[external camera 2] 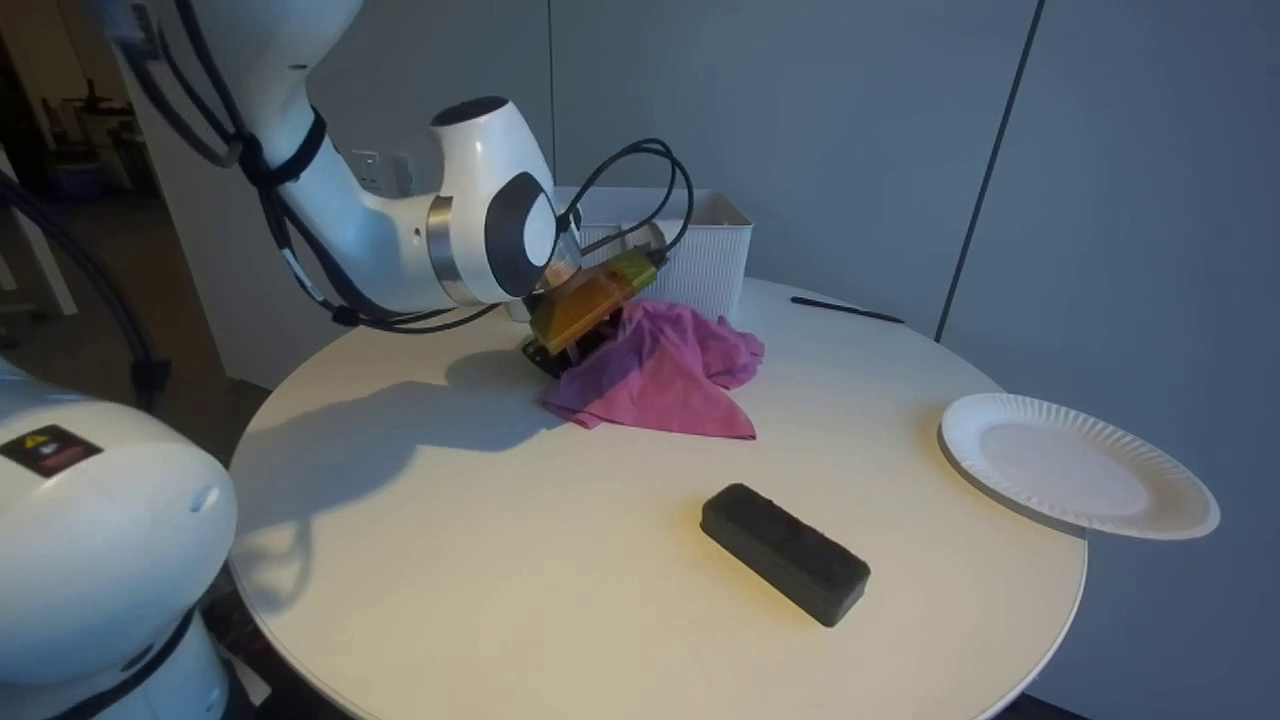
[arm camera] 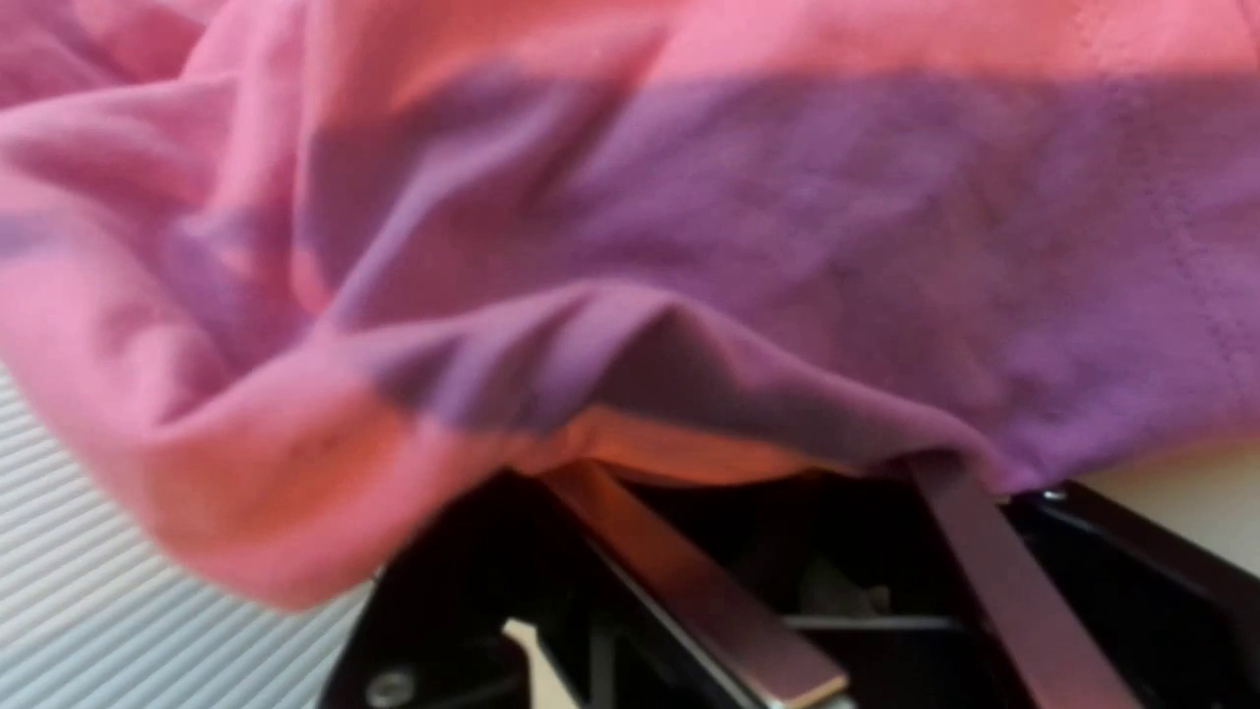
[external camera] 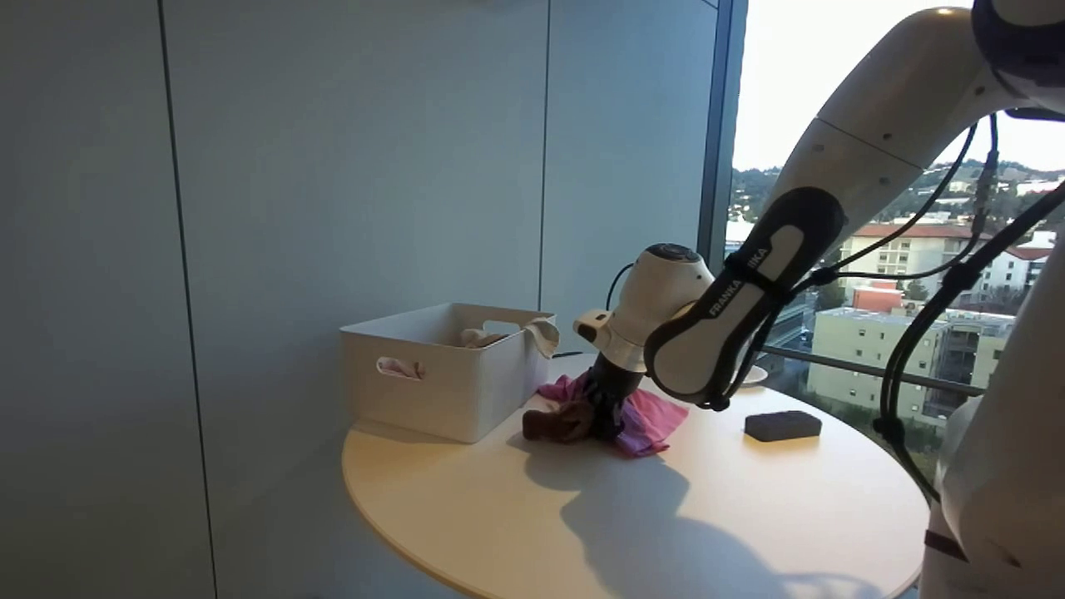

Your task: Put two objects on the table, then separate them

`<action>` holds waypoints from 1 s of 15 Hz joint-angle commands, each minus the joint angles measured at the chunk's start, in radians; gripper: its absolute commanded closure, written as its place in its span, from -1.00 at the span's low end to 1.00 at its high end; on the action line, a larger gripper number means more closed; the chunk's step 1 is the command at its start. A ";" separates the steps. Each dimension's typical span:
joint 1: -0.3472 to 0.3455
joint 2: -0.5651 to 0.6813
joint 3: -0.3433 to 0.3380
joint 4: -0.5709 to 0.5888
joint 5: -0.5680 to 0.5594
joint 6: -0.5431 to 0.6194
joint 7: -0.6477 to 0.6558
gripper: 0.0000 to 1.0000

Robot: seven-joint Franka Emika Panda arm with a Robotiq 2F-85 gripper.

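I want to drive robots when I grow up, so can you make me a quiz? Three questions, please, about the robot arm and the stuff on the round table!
1. Pick one: what colour is the cloth at the gripper?
A) green
B) pink
C) white

2. True or false: the brown lumpy thing is outside the white box.

3. Fill in the missing word: in an exterior view, the paper plate sticks out past the ____ of the table.

Key:
1. B, pink; part of it looks purple in the shade.
2. True; it is right by the gripper.
3. edge
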 commanded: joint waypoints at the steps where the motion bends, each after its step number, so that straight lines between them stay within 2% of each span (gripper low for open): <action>1: 0.265 -0.093 -0.116 -0.002 0.278 -0.105 -0.218 0.63; 2: 0.338 -0.164 -0.166 0.000 0.364 -0.199 -0.295 0.13; 3: 0.349 -0.197 -0.193 -0.024 0.403 -0.221 -0.338 0.11; 4: 0.217 -0.157 -0.067 -0.012 0.397 -0.177 -0.318 -0.03; 7: 0.064 -0.089 0.046 0.002 0.292 0.033 -0.232 -0.48; 8: 0.127 -0.121 0.009 0.000 0.363 -0.064 -0.284 -0.61; 9: 0.101 -0.116 0.023 0.000 0.358 -0.053 -0.282 -0.28; 11: 0.101 -0.110 0.029 -0.001 0.365 -0.057 -0.283 -0.59; 15: 0.103 -0.109 0.031 -0.002 0.366 -0.058 -0.283 -0.61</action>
